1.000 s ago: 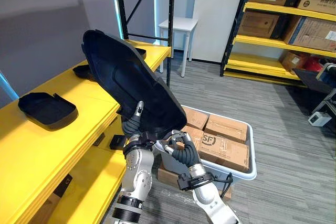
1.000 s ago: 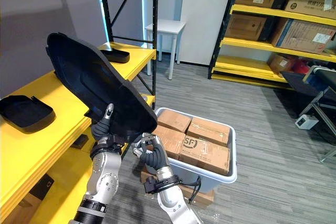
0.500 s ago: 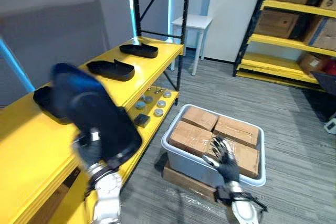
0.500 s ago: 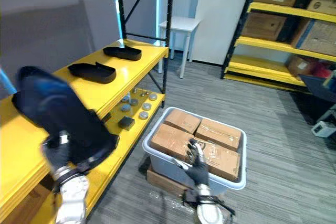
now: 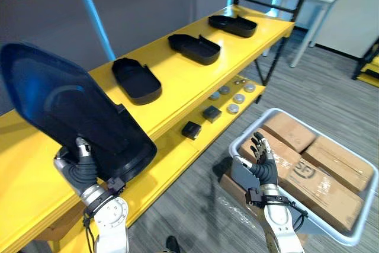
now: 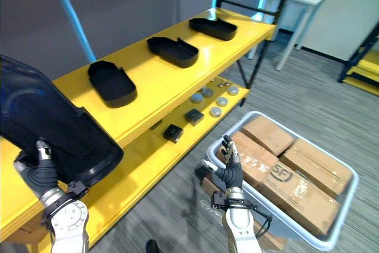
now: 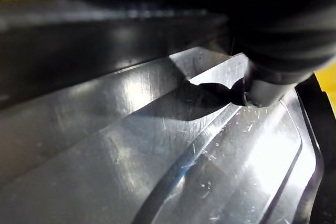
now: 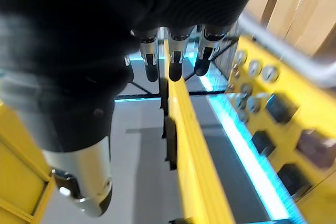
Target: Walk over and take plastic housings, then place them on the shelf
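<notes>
Left hand (image 5: 80, 167) fingers grip housing (image 5: 65, 111) edge, right hand (image 5: 262, 161) fingers straight, empty; suggest lowering it flat on bare shelf (image 5: 177, 90), lower left, clear of 3 placed housings (image 5: 136, 80).

a warehouse or storeroom: yellow steel racking (image 5: 177, 96), a grey bin (image 5: 355, 229) of cardboard boxes (image 5: 323, 185), grey plank floor (image 5: 195, 217).

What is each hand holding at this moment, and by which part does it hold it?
The left hand grips the black plastic housing at its lower edge. The right hand is open and holds nothing.
</notes>
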Robot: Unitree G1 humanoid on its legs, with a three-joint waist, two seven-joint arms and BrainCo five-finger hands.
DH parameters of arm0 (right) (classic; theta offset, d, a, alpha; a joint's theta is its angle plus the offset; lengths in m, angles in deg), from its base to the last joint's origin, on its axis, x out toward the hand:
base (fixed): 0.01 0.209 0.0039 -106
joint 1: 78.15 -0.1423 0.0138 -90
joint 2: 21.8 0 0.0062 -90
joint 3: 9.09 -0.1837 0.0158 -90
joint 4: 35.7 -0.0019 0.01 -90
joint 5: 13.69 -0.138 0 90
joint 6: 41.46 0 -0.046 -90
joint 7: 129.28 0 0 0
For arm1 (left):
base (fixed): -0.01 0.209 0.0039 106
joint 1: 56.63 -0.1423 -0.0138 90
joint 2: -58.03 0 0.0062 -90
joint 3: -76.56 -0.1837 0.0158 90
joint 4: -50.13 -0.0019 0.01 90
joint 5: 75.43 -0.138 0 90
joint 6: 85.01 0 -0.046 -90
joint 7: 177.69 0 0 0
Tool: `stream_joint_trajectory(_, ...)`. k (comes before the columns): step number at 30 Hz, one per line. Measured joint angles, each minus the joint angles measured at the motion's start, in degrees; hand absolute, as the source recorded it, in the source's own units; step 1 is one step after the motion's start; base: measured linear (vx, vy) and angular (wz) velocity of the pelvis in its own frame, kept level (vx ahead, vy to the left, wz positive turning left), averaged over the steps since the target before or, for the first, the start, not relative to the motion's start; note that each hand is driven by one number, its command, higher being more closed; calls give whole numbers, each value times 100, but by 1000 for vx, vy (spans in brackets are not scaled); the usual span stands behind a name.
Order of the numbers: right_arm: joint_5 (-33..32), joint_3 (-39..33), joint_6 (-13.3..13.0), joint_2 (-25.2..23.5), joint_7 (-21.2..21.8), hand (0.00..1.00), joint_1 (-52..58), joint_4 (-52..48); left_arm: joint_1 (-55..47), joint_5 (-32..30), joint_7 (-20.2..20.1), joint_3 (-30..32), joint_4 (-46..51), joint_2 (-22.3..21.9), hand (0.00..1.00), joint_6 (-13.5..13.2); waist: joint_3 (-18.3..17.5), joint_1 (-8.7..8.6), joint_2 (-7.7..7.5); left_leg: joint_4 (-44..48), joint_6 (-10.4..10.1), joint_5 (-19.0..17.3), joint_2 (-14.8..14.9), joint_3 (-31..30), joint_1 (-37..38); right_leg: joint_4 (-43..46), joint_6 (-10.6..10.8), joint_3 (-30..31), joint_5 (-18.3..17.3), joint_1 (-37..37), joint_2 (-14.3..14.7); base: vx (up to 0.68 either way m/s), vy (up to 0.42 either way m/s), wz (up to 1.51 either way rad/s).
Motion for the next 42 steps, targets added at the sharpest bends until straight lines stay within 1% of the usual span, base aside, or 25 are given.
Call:
stream_joint_trajectory(1,48,-110,17,-5,-39,0,-53,10,-11,-1,-18,-24,89,2,100,-29,16,48,12,11,13,-45,-39,-89,52,300,52,-78,-32,3,-107,253,133,96)
stream_joint_trajectory(3,205,-413,26,3,-194,0,-263,0,-34,1,-100,-17,307,7,100,-125,58,32,57,-88,92,-126,-235,-544,449,2052,-17,-76,-167,-85,-698,266,198,113)
stream_joint_trajectory(4,306,-585,25,-8,-292,0,-404,-23,-23,28,-150,-18,450,62,100,-183,106,-6,-13,-246,125,-139,-379,-900,758,3245,-332,235,41,-302,-1070,228,166,121)
stream_joint_trajectory(5,313,-649,23,-15,-325,0,-464,-35,-20,69,-153,-28,498,119,100,-221,113,-26,-9,-296,162,-151,-391,-1059,839,3739,-429,630,-32,-507,-1115,220,75,146)
stream_joint_trajectory(6,313,-740,23,-44,-392,0,-583,-111,14,129,-140,-34,545,248,100,-257,110,-96,-28,-305,252,-207,-402,-1468,893,4389,-407,1424,-429,-935,-837,202,-44,169)
stream_joint_trajectory(7,338,-781,20,-46,-421,0,-645,-272,84,170,-142,-46,545,355,100,-266,141,-167,3,-304,253,-202,-390,-1922,926,4544,-414,2047,-776,-1270,-353,197,-80,179)
stream_joint_trajectory(8,340,-803,20,-45,-424,0,-672,-336,110,183,-147,-69,544,382,100,-267,156,-198,2,-303,228,-180,-391,-2097,953,4445,-421,2276,-913,-1378,-164,178,-123,182)
stream_joint_trajectory(9,342,-849,17,-34,-432,0,-745,-461,149,226,-151,-138,520,423,100,-269,206,-223,10,-298,212,-180,-420,-2490,1060,4019,-513,2674,-1101,-1531,181,166,-149,159)
stream_joint_trajectory(10,342,-884,16,0,-456,0,-780,-536,188,230,-155,-207,476,426,100,-269,215,-274,21,-295,201,-181,-428,-2767,1108,3598,-587,2976,-1161,-1616,388,197,-214,214)
stream_joint_trajectory(11,356,-1060,13,60,-463,0,-775,-772,327,234,-198,-378,360,431,100,-316,232,-297,28,-230,138,-195,-440,-3224,1112,2749,-602,3623,-1152,-1708,701,157,-205,183)
stream_joint_trajectory(12,359,-1148,13,71,-496,0,-769,-867,367,257,-242,-461,309,444,100,-341,239,-297,20,-195,88,-218,-459,-3357,1108,2361,-591,3834,-1105,-1693,755,145,-229,188)
stream_joint_trajectory(13,362,-1299,12,81,-552,0,-795,-1080,370,331,-307,-609,299,537,100,-353,238,-251,-135,-103,-97,-345,-620,-3531,1104,1486,-598,4084,-325,-1633,637,126,-248,118)
stream_joint_trajectory(14,369,-1308,3,101,-550,0,-834,-1157,352,337,-340,-629,275,572,100,-397,267,-244,-203,-33,-183,-416,-710,-3618,1110,1453,-356,4085,-128,-1611,516,158,-286,118)
stream_joint_trajectory(15,409,-1299,-3,268,-531,0,-849,-1185,183,340,-436,-657,295,492,100,-404,242,-249,-28,143,-305,-543,-524,-3537,1006,1171,-431,3826,-72,-1379,636,134,-225,65)
stream_joint_trajectory(17,489,-1285,-3,301,-440,0,-873,-1282,47,339,-550,-598,358,476,100,-479,168,-70,138,166,-377,-664,-177,-3409,988,572,-570,3746,191,-1103,967,126,-145,10)
stream_joint_trajectory(19,489,-1294,-9,282,-342,0,-876,-1423,47,347,-617,-492,346,448,100,-489,173,-56,124,154,-452,-711,-25,-3406,953,377,-651,3701,273,-1032,1117,118,-143,-4)
stream_joint_trajectory(21,483,-1323,-24,282,-247,0,-800,-1576,58,363,-685,-480,256,447,100,-473,179,-177,136,287,-469,-717,-13,-3314,775,315,-662,3520,280,-1020,1110,82,-90,39)
stream_joint_trajectory(22,472,-1397,-27,279,-190,0,-721,-1581,105,381,-762,-482,197,443,100,-452,182,-274,139,358,-462,-713,44,-2833,657,315,-662,3385,280,-1008,1078,47,12,43)
stream_joint_trajectory(23,471,-1461,-27,253,-154,0,-623,-1583,172,409,-802,-471,102,444,100,-447,193,-256,131,358,-429,-691,112,-2407,674,316,-661,3386,279,-992,1066,43,31,21)
stream_joint_trajectory(25,470,-1478,-27,176,-67,0,-382,-1731,195,518,-895,-390,-71,456,100,-437,189,-229,148,213,-386,-633,62,-2320,796,277,-652,3428,269,-915,1024,21,51,-8)
stream_joint_trajectory(27,472,-1488,-29,4,41,0,-16,-2114,284,565,-975,-280,-337,582,100,-424,185,-288,144,-62,-364,-516,5,-2294,928,207,-650,3425,269,-858,959,-8,62,2)
stream_joint_trajectory(32,14,-1426,-42,-200,406,0,530,-2346,980,947,-1415,-11,-1749,1404,100,-229,176,-523,144,-415,-364,-397,131,-1597,1104,193,-621,3488,290,-853,896,-24,33,-6)
stream_joint_trajectory(35,-219,-1243,-42,-188,683,0,726,-2347,1815,1262,-1824,-29,-3014,2302,100,9,166,-630,144,-499,-353,-322,119,-1476,1149,113,-605,3598,334,-875,900,13,50,-19)
stream_joint_trajectory(38,-408,-973,-41,-165,859,0,879,-2344,2665,1596,-2112,-71,-3884,2934,100,67,161,-649,148,-598,-377,-267,126,-1324,1087,16,-598,3732,417,-1028,928,36,35,-24)
stream_joint_trajectory(42,-413,-563,-41,-29,967,0,927,-2341,3474,1828,-2254,-490,-4795,3368,100,81,161,-738,148,-672,-410,-213,133,-1285,1013,-83,-609,3736,474,-1128,943,42,13,-3)
